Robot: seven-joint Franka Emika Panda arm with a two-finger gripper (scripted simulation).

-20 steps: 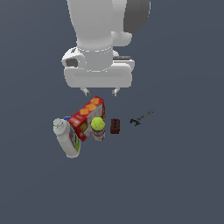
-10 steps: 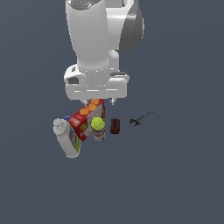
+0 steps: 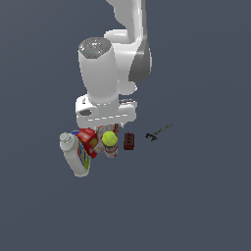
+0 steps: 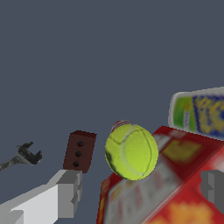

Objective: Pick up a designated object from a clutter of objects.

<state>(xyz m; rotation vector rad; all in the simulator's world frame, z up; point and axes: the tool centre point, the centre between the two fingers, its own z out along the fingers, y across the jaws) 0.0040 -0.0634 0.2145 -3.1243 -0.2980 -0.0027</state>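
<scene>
The yellow-green tennis ball (image 3: pixel 110 139) lies in the clutter, against the red cracker box (image 3: pixel 88 142) and on top of the small can (image 3: pixel 112 151). In the wrist view the ball (image 4: pixel 131 151) sits at the box's edge (image 4: pixel 170 183), with the can's top (image 4: pixel 120 125) just beneath it. My gripper (image 3: pixel 109 129) hangs open right above the ball. In the wrist view the gripper (image 4: pixel 140 190) has its grey fingers (image 4: pixel 65 192) spread wide and holds nothing. The far finger hangs over the box.
A white bottle with a blue label (image 3: pixel 74 154) (image 4: pixel 199 113) lies beside the box. A dark brown block (image 3: pixel 129 141) (image 4: pixel 79 151) stands on the ball's other side. A thin dark wrench (image 3: pixel 158 133) (image 4: pixel 22 156) lies farther toward the exterior view's right.
My arm has come down toward the clutter, and the hand now sits just above the ball. The objects have not moved.
</scene>
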